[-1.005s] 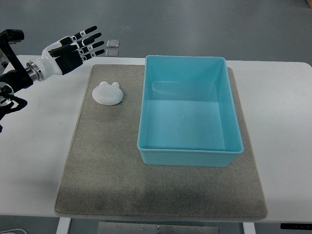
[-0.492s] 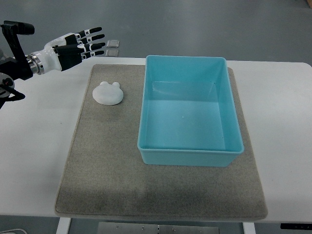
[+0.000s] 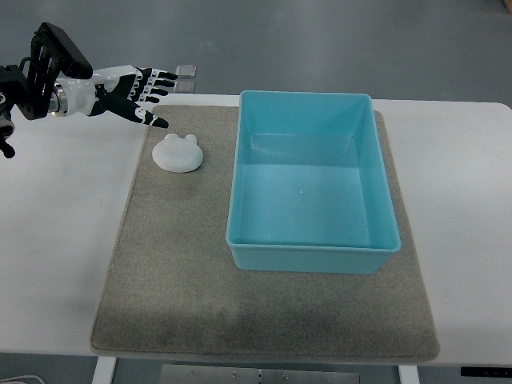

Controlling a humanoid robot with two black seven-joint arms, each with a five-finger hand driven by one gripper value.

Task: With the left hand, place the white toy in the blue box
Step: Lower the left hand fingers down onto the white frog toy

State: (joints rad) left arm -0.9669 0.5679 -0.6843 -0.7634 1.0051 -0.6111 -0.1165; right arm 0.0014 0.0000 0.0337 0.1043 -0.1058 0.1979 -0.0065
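Fingertips (image 3: 162, 122) of the left hand (image 3: 128, 92) are black and spread apart, holding nothing; the thumb reaches down toward the mat while the other fingers fan out to the right over the table's far edge. That hand sits near the upper left corner of the view, its white palm leading back to a black forearm that enters from the left edge. Just below and to the right of the thumb tip, not touching it, the white toy (image 3: 178, 152) lies flat on the grey mat (image 3: 160, 264), a rounded shape with two small ear-like bumps on its far side. Near the toy, to its right, stands the blue box (image 3: 312, 256), a rectangular open tub with nothing inside, resting on the same mat. The mat lies on a white table (image 3: 56, 240). Beyond the hand, two small grey square objects lie on the floor just past the table's far edge.
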